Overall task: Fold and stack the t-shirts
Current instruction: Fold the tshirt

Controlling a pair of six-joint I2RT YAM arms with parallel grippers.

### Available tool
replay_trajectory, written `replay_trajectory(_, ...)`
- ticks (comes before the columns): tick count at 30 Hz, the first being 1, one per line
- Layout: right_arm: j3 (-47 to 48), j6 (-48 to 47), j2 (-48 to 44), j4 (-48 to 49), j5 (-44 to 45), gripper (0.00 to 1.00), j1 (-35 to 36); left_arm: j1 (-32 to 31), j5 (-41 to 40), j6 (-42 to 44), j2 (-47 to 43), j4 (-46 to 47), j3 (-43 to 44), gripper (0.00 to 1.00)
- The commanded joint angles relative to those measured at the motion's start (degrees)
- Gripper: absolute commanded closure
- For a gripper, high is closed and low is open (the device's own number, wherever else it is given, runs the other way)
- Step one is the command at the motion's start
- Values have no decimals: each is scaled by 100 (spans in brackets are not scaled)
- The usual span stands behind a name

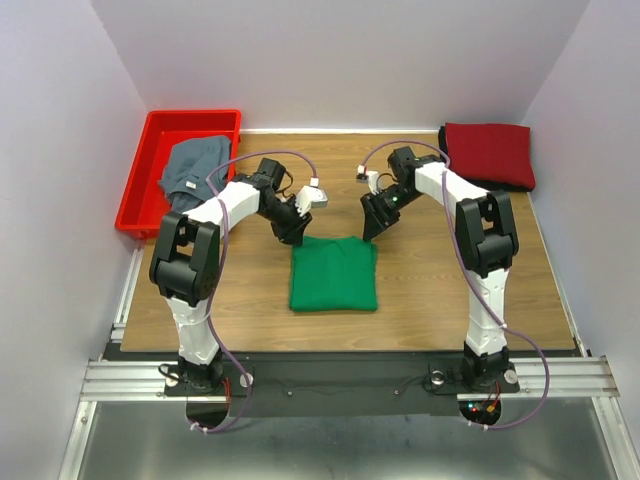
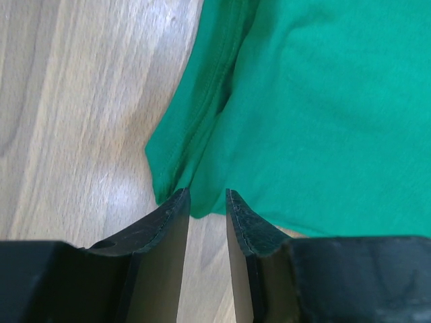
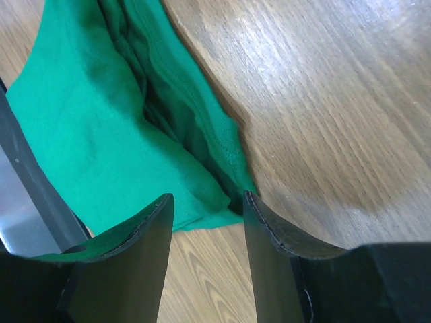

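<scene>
The bright green t-shirt (image 1: 334, 274) lies folded in a rectangle on the table's middle. My left gripper (image 1: 297, 236) is open at its far left corner; in the left wrist view (image 2: 207, 196) the jaws stand apart just off the green cloth (image 2: 323, 114), empty. My right gripper (image 1: 368, 234) is open at the far right corner; in the right wrist view (image 3: 205, 202) the green edge (image 3: 101, 134) lies in front of the parted jaws, ungripped. The dark red t-shirt (image 1: 489, 153) lies folded at the far right. The grey-blue t-shirt (image 1: 193, 168) lies in the bin. The black shirt lies beneath the dark red one.
A red plastic bin (image 1: 152, 170) stands at the far left of the wooden table (image 1: 450, 290). White walls close in the far and side edges. The arm bases sit on a metal rail at the near edge.
</scene>
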Motion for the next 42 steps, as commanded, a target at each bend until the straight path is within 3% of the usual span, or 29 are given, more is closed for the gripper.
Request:
replay_trajectory(1, -103, -152, 51, -162, -211, 49, 60, 47, 25, 212, -36, -265, -3, 62)
replay_trajectory(10, -156, -196, 95, -180, -211, 51, 87, 56, -71, 353, 78, -230, -74, 62)
replay_trajectory(18, -147, -205, 34, -197, -220, 62, 87, 65, -133, 520, 131, -291, -118, 71)
replay_trajectory(26, -94, -161, -98, -224, -264, 86, 78, 82, -19, 599, 122, -502, 84, 100)
replay_trajectory(32, -164, -108, -423, -329, -237, 98, 87, 91, 16, 590, 17, -801, 295, 100)
replay_trajectory(42, -366, -135, -713, -399, 202, 99, 69, 91, -107, 546, -98, -1074, 646, 100)
